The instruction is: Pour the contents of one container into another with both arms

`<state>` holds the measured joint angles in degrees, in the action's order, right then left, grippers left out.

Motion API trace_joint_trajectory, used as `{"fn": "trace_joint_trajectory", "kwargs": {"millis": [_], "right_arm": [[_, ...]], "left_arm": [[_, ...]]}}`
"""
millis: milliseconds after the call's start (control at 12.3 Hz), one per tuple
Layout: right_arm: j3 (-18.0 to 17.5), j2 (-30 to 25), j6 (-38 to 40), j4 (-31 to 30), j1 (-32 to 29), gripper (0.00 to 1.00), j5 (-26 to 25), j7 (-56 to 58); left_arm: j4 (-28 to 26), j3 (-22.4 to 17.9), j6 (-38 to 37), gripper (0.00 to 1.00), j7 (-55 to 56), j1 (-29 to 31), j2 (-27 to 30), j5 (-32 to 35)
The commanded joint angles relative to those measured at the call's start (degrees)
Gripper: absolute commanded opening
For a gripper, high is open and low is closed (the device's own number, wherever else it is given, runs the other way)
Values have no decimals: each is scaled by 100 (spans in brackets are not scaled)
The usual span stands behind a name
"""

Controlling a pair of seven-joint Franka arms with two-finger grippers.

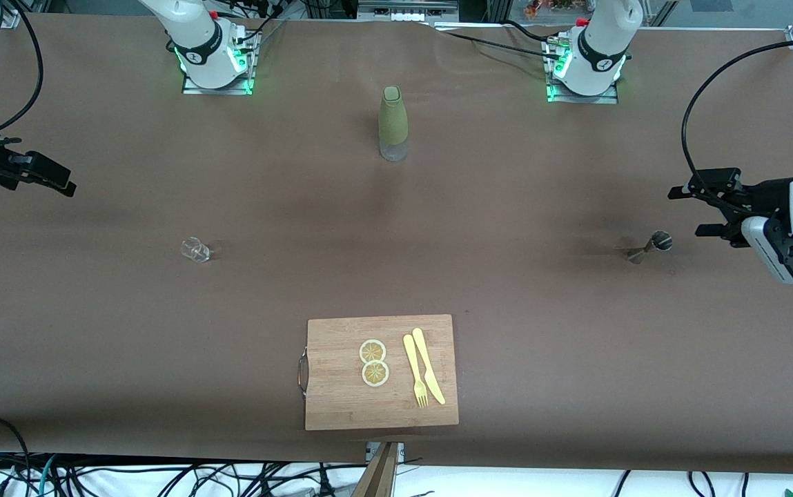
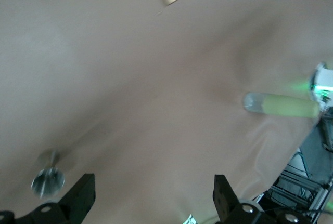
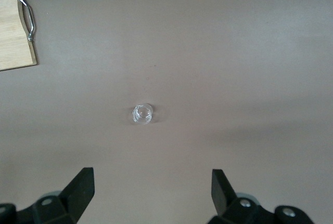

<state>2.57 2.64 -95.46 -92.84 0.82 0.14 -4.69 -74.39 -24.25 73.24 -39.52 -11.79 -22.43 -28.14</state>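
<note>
We see both arms pulled out to the ends of the counter, neither holding anything. The left pincer hangs over the left arm's end of the counter, near the metal measuring cup, fingers wide apart in the left wrist view. The right pincer hangs over the right arm's end, fingers also spread, with nothing between them.

Task things: the bottle with a green sleeve stands upright mid-counter, close to the arms' bases, well apart from everything. The small clear glass sits toward the right arm's end, nearer the front camera than the bottle; the right wrist view looks straight down into it. We cannot tell whether it has liquid in it. The metal measuring cup sits toward the left arm's end, by itself; we cannot tell its contents either.

The cutting board lies nearest the front camera with two lemon slices, a yellow fork and a yellow knife on it.

Progress: no container is lifted or tilted, and no spill shows. This layout fits either the stage ahead of any pick-up, or a pour finished with containers set back down and arms retracted. Since the contents of the glass and the cup are unreadable, we cannot settle which.
</note>
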Motion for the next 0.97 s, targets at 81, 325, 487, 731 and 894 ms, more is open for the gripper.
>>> {"fn": "trace_joint_trajectory", "kwargs": {"millis": [81,325,487,731,894], "right_arm": [[-55,-132,28,-94,-47,100,-31,-24],[-55,-132,28,-94,-47,100,-31,-24],[-55,-132,28,-94,-47,100,-31,-24],[-55,-123,19,-94,-47,100,-31,-32],[-55,-114,19,-94,-47,100,-31,-41]], "left_arm": [[74,1224,32,100,1600,367,353,1728],[-31,3447,-12,100,3035,1834,774,2801],[-207,3594,50,100,3082,1970,1064,3164],[-1039,3603,453,100,3326,1962,1626,3183],[-1471,3586,673,100,3635,1656,1961,3401]]}}
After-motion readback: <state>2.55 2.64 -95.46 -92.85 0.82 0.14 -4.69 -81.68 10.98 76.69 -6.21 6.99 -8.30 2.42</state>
